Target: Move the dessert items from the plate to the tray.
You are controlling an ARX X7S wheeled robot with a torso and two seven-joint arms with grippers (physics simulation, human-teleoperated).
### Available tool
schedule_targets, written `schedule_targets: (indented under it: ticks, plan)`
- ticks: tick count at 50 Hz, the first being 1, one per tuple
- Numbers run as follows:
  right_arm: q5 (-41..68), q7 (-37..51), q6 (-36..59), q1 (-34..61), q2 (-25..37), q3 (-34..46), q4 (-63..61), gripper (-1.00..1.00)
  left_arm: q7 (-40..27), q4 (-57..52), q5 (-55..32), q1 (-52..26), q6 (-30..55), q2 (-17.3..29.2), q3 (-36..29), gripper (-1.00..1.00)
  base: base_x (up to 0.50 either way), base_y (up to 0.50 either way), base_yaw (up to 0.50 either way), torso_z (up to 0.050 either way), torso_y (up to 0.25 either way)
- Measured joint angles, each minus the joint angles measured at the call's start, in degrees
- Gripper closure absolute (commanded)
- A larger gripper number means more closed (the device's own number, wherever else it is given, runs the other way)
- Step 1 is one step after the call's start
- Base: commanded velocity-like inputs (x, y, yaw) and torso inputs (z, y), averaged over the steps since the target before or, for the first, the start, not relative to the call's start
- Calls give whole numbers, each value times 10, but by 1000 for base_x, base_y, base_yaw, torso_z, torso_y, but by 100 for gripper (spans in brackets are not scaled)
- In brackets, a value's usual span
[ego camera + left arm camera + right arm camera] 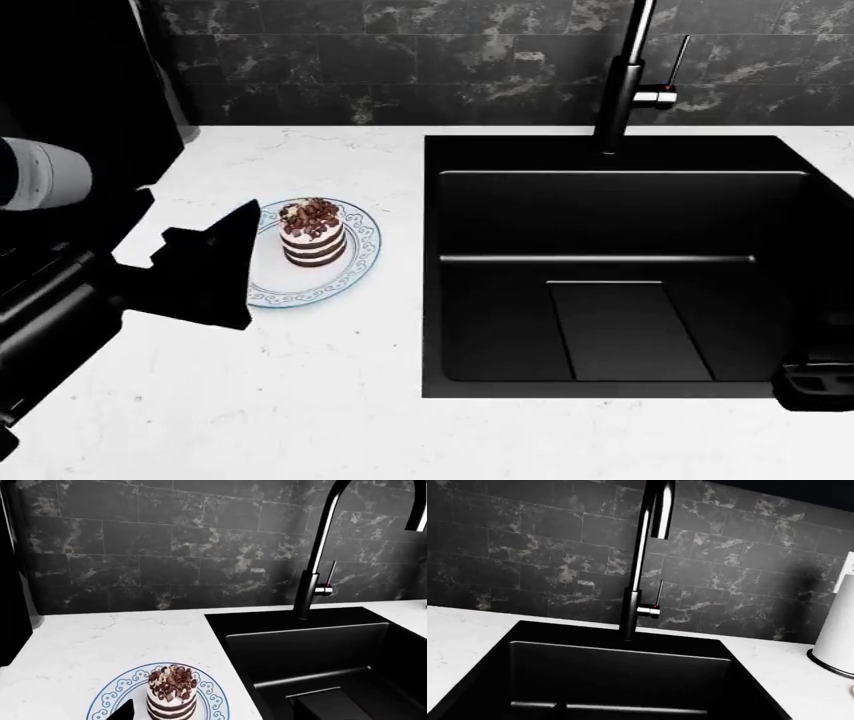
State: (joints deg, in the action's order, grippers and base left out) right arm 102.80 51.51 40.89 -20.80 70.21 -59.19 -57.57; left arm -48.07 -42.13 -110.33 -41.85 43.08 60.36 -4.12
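Observation:
The brown-and-white layered cake topped with chocolate curls stands upright on a white plate with a blue pattern on the counter, left of the sink. My left gripper is just left of the plate, open and empty. In the left wrist view the cake is close ahead, with one dark fingertip beside it, not touching. My right gripper shows only as a dark shape at the sink's front right corner. The cupcake and the dark-red tray are out of view.
A black sink fills the middle of the white marble counter, with a tall black faucet behind it. Dark tiled wall at the back. A white cylinder stands right of the sink.

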Motion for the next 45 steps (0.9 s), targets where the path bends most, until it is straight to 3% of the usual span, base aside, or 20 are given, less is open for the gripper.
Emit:
schedule_targets:
  ticks: [22, 41, 45]
  plan:
    - [77, -45, -15, 68, 126, 73, 76, -100, -4, 106, -28, -135, 60, -35, -94, -100, 8, -1, 0, 0, 0]
    - [80, -60, -19, 79, 145, 92, 81, -100, -5, 121, -31, -153, 66, -36, -106, -100, 490, -78, 0, 0, 0]
    - [81, -58, -20, 77, 147, 94, 82, -100, -5, 122, -31, -154, 66, -36, -106, -100, 36, 0, 0, 0, 0]
